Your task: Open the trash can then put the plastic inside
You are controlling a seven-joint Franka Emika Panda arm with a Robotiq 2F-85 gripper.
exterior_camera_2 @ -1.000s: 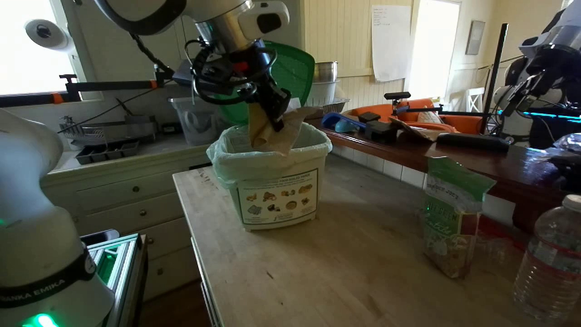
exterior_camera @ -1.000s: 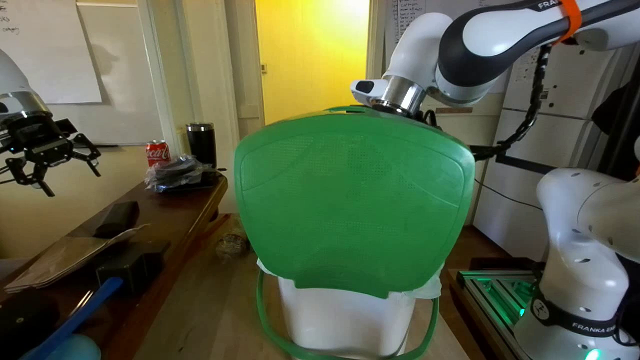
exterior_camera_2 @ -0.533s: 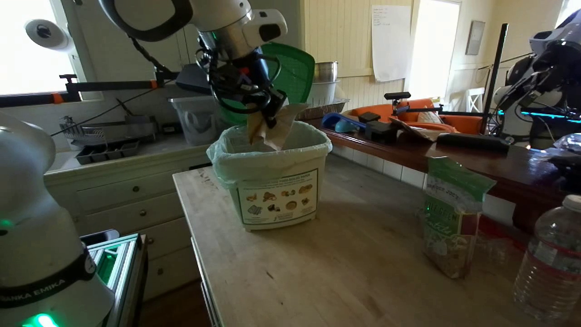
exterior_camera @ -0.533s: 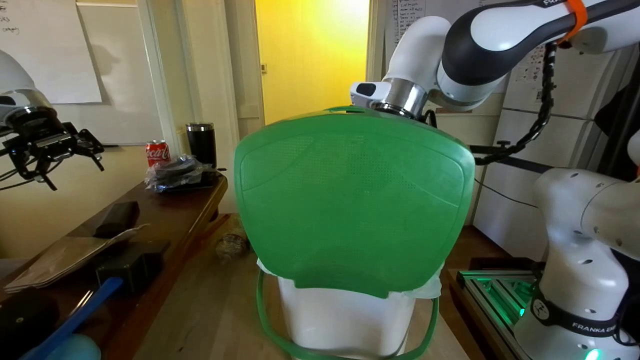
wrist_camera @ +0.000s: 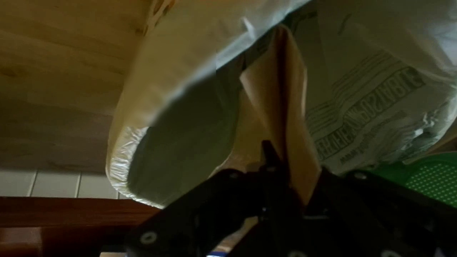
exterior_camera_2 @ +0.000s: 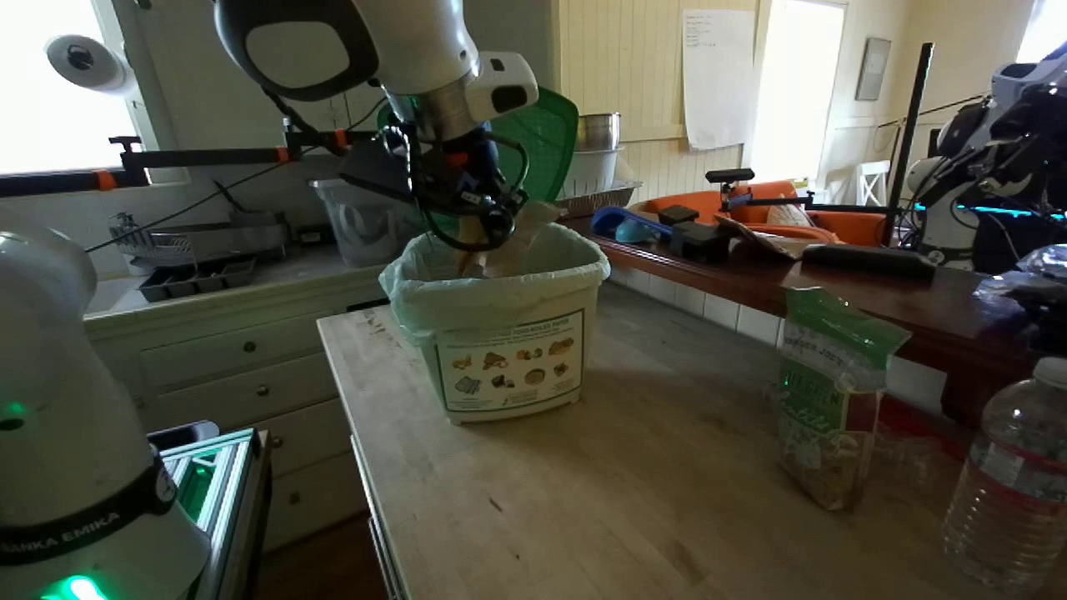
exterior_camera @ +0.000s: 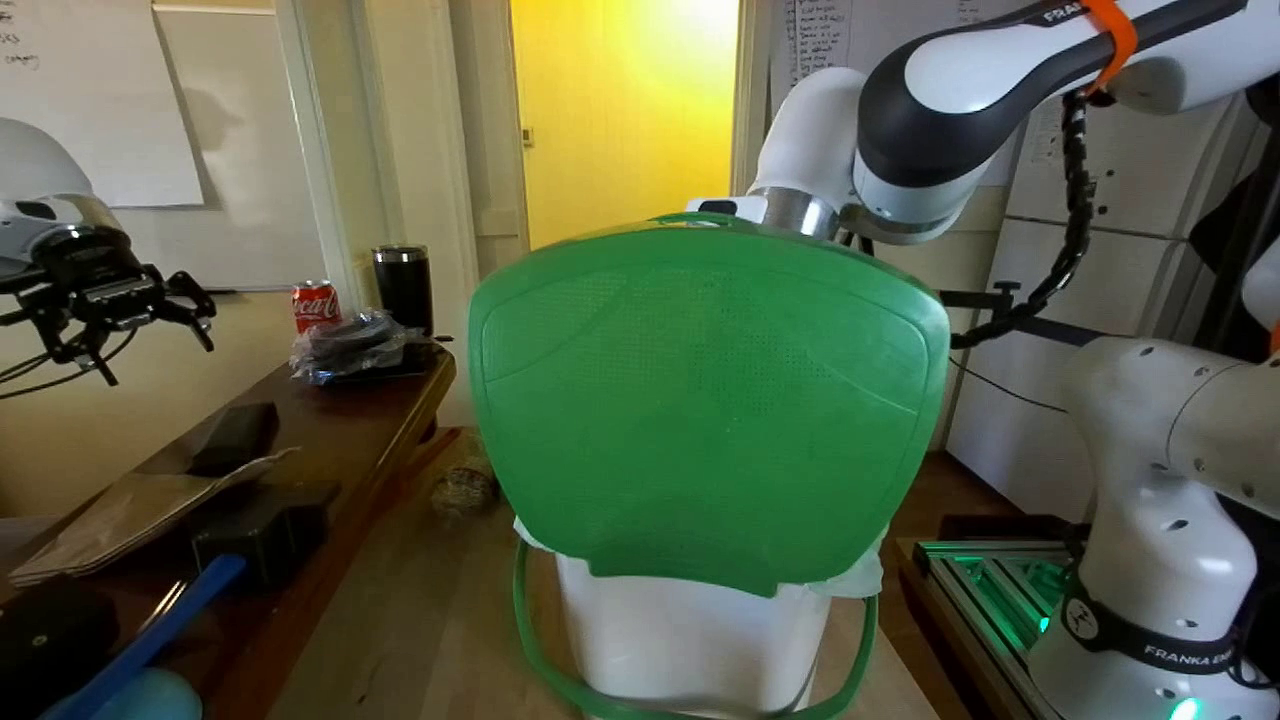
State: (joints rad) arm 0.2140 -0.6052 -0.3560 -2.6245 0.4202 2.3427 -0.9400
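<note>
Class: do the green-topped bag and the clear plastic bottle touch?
Apart: an exterior view shows wooden countertop between the green-topped bag and the clear plastic bottle.

The arm (exterior_camera: 965, 90) is arched, the wrist (exterior_camera_2: 450, 112) is angled downward, and the end effector (wrist_camera: 275, 159) is clamped.

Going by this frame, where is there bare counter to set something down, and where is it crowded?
In an exterior view, the wooden counter is bare between the trash can, the green-topped bag and, in that picture, its left edge. Crowded: around that bag and the water bottle, and the trash can's mouth, where the gripper holds brown paper.
</note>
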